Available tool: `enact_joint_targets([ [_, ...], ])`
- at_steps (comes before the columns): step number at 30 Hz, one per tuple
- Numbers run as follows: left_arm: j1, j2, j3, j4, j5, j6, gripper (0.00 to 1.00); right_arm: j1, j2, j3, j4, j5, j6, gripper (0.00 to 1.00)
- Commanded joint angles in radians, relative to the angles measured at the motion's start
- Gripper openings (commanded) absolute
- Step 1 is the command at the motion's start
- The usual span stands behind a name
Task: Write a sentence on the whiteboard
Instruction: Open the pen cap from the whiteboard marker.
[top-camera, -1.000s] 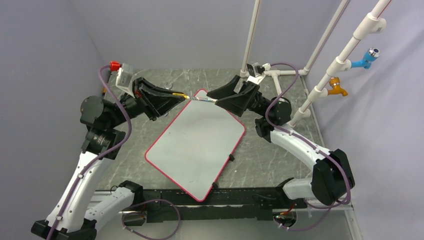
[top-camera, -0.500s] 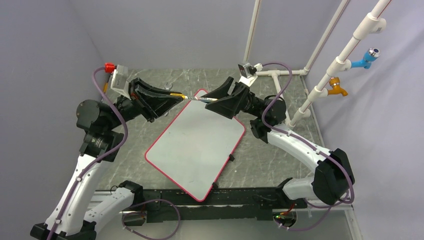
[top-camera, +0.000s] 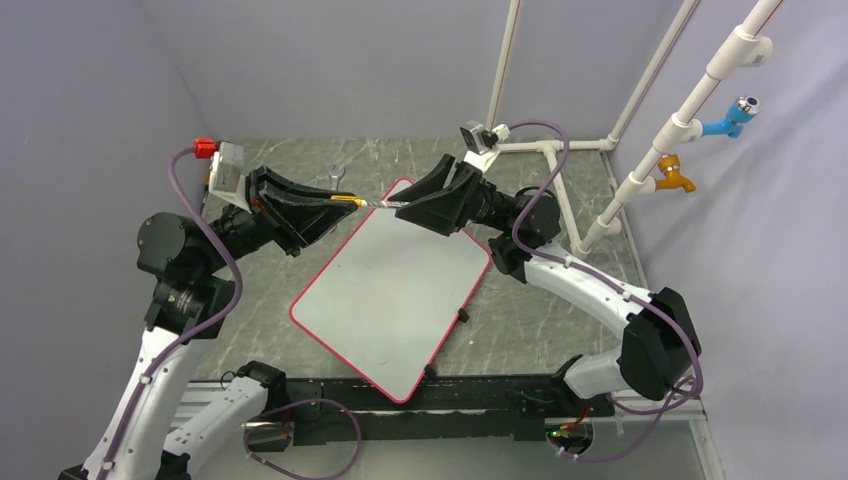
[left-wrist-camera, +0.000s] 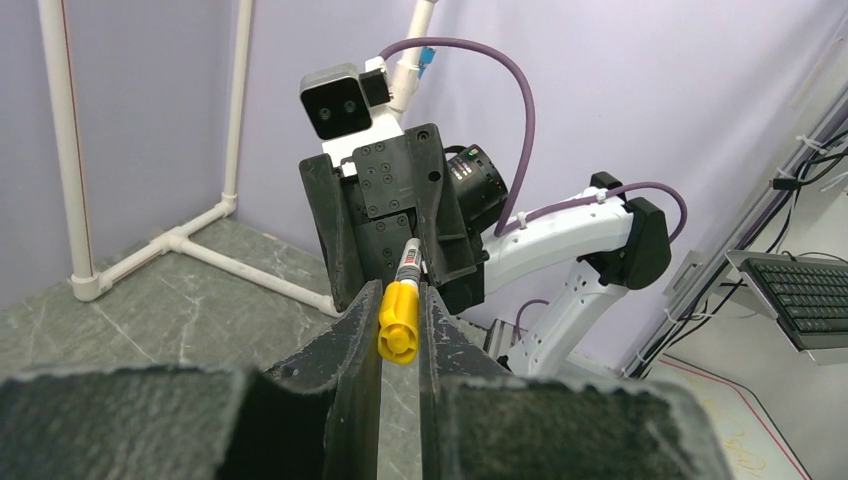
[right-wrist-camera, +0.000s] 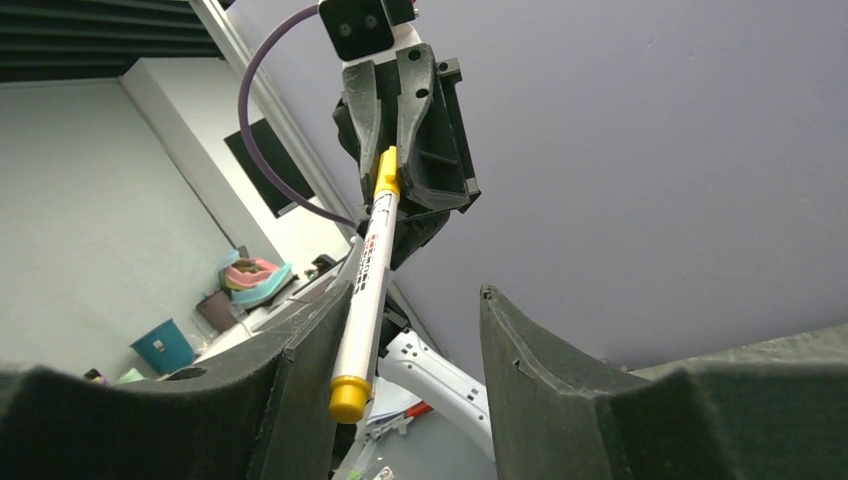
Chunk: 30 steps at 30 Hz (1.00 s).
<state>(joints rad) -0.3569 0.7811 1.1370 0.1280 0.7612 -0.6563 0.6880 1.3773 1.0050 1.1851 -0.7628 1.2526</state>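
Observation:
The whiteboard (top-camera: 390, 290), white with a red rim, lies tilted on the grey table, and its face shows no writing. The sentence is not in view. A marker (top-camera: 378, 204) with a yellow cap hangs level above the board's far corner, between both grippers. My left gripper (top-camera: 342, 201) is shut on the yellow cap (left-wrist-camera: 397, 325). My right gripper (top-camera: 403, 206) is open around the white barrel (right-wrist-camera: 365, 285). The barrel lies against one finger and the other finger stands well apart. The right gripper (right-wrist-camera: 415, 295) looks up at the left one.
White pipe frames (top-camera: 560, 160) stand at the back right, with blue (top-camera: 728, 120) and orange (top-camera: 672, 178) fittings. A small pale object (top-camera: 337, 173) lies on the table behind the marker. Two black clips (top-camera: 462, 315) sit on the board's right edge. A black rail (top-camera: 480, 400) runs along the near edge.
Both grippers have moved left and risen a little, carrying the marker left with them. The whiteboard has not moved.

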Motion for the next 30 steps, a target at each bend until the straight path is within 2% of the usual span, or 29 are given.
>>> enact_joint_targets([
  [1,-0.002,-0.022,0.054,-0.040,-0.022,0.041,0.00,0.016,0.016,0.055,0.091,0.006,0.007,0.52],
  [20,-0.002,-0.013,0.105,-0.161,-0.029,0.109,0.00,0.042,0.031,0.103,0.091,-0.046,0.001,0.55],
  [30,-0.002,-0.017,0.031,-0.064,-0.025,0.081,0.00,0.056,0.074,0.189,0.024,-0.060,0.002,0.54],
])
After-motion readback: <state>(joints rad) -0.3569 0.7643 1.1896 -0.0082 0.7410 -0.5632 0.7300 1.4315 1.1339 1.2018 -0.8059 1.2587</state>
